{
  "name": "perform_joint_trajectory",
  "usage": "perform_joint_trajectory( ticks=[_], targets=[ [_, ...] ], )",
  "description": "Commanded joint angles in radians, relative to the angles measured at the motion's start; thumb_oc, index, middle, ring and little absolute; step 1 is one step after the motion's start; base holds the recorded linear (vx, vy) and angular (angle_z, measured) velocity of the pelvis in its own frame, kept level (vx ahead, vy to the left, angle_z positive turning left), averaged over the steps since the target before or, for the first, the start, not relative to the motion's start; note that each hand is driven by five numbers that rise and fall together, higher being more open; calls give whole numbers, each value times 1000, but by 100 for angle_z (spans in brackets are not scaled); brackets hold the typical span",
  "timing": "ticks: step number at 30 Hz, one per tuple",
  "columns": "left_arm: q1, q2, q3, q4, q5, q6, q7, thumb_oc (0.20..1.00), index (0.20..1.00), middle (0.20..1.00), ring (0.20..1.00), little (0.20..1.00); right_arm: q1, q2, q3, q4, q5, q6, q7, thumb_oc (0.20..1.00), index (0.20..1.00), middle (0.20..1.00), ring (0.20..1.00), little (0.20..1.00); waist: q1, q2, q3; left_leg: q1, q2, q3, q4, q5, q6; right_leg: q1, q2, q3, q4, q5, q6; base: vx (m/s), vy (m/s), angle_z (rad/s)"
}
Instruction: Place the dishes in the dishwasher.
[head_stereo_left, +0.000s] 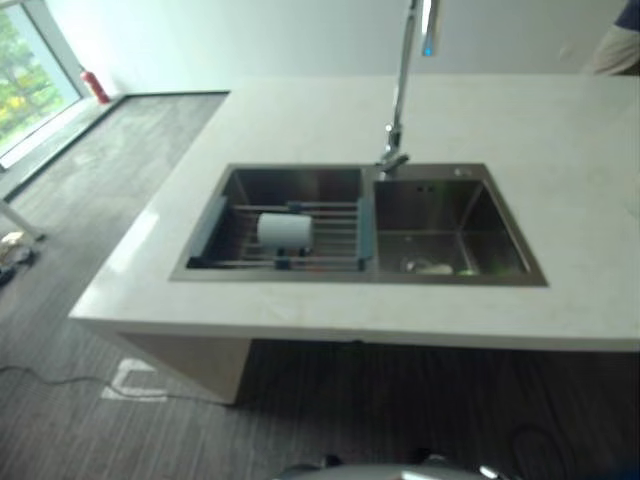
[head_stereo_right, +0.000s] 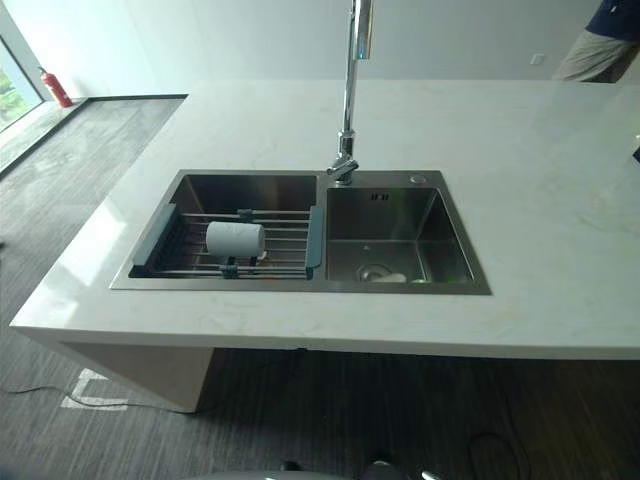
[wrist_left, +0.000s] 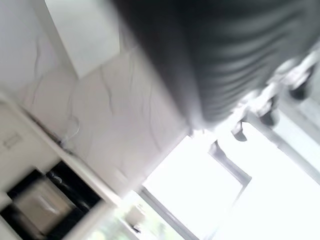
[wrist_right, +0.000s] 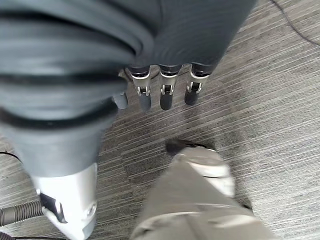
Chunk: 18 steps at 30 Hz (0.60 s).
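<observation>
Both hands empty, right hand (wrist_right: 160, 92) hanging with fingers relaxed, left hand (wrist_left: 270, 95) loosely uncurled; white cup (head_stereo_right: 235, 240) lies sideways on rack (head_stereo_right: 165, 240) over left sink basin (head_stereo_right: 250, 190), so I'd reach in low, wrapping its body.

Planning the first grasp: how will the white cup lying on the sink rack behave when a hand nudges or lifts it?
The white cup lies on its side across the rack bars, so a nudge would probably roll it. It looks smooth and glazed, so likely slippery and breakable if it drops into the sink. Being small, it is probably light.
</observation>
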Motion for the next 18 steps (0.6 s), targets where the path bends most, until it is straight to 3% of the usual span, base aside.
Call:
perform_joint_trajectory(
  ticks=[1, 2, 3, 4, 5, 7, 9, 18],
  targets=[
    [-65, -33, -18, -15, 55, 12, 2, 1000, 1000, 1000, 1000, 1000, -69, -27, -21, 26, 39, -1, -34, 1000, 1000, 1000, 1000, 1000, -26, -20, 68, -97, 10, 15, 340, -144, 16, 86, -7, 73, -29, -43, 19, -36, -8, 34],
    [-68, -44, -34, -71, 58, 32, 8, 1000, 1000, 1000, 1000, 1000, -81, -48, -19, 24, 103, -7, -44, 1000, 1000, 1000, 1000, 1000, -7, -24, 83, -155, 17, -35, 325, -126, 7, 74, -4, 101, -24, -43, 11, -78, 129, 32],
    [-62, -43, -45, -106, 51, 46, 33, 1000, 1000, 1000, 1000, 1000, -94, -62, -25, 29, 119, -14, -34, 1000, 1000, 1000, 1000, 1000, 2, -16, 96, -193, 62, -48, 268, -76, -24, 80, -1, 105, -25, -56, 8, -48, 291, -15],
    [-55, -53, -51, -140, 52, 53, 65, 1000, 1000, 1000, 1000, 1000, -100, -73, -37, 30, 114, -21, -21, 1000, 1000, 1000, 1000, 1000, 3, -3, 109, -189, 96, -25, 220, -36, -45, 95, -7, 83, -24, -71, 8, 20, 308, -47],
    [-57, -80, -47, -185, 83, 83, 93, 1000, 1000, 1000, 1000, 1000, -94, -72, -56, 15, 98, -21, -30, 1000, 1000, 1000, 1000, 1000, 0, 4, 105, -163, 109, -9, 178, -17, -52, 102, -22, 62, -27, -67, 18, 49, 295, -67],
    [-49, -102, -45, -198, 111, 71, 128, 1000, 1000, 1000, 1000, 1000, -73, -58, -82, -3, 94, -19, -24, 1000, 1000, 1000, 1000, 1000, -7, 21, 84, -93, 117, 1, 47, 8, -58, 98, -60, 27, -30, -51, 48, 85, 255, -15],
    [-45, -97, -25, -176, 133, 59, 140, 1000, 1000, 1000, 1000, 1000, -51, -30, -76, 11, 46, -23, -24, 1000, 1000, 1000, 1000, 1000, -14, 28, 56, -41, 105, 9, -5, -2, -63, 93, -97, -3, -49, -17, 80, 129, 151, 1],
    [-22, -32, 16, -131, 114, 44, 52, 1000, 1000, 1000, 1000, 1000, -38, 10, -33, 22, 37, -31, -37, 1000, 1000, 1000, 1000, 1000, -14, 17, 16, -15, 111, 54, -5, -32, -68, 126, -94, -25, -149, 22, 100, 44, -7, -2]
  ],
)
